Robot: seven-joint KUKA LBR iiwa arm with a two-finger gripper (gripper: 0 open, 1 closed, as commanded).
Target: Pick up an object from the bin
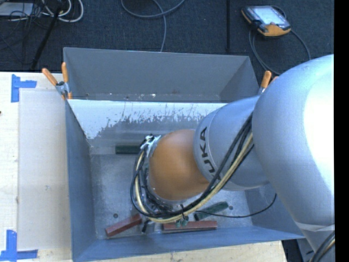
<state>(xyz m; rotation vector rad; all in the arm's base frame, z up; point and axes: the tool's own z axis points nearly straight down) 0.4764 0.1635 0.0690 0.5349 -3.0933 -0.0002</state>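
My gripper (148, 222) is low in the bin near the front wall, mostly hidden under the arm's orange cover. A reddish-brown flat stick (122, 226) lies just to its left on the bin floor, slanting up to the right. A second reddish-brown stick (190, 226) lies level just to its right. The gripper stands between the near ends of the two sticks. A dark green piece (216, 207) pokes out from under the arm, above the right stick.
A dark, short bar (126, 149) lies at the back left of the floor, near the foot of the sloping back wall. The arm and its cables cover the bin's middle and right.
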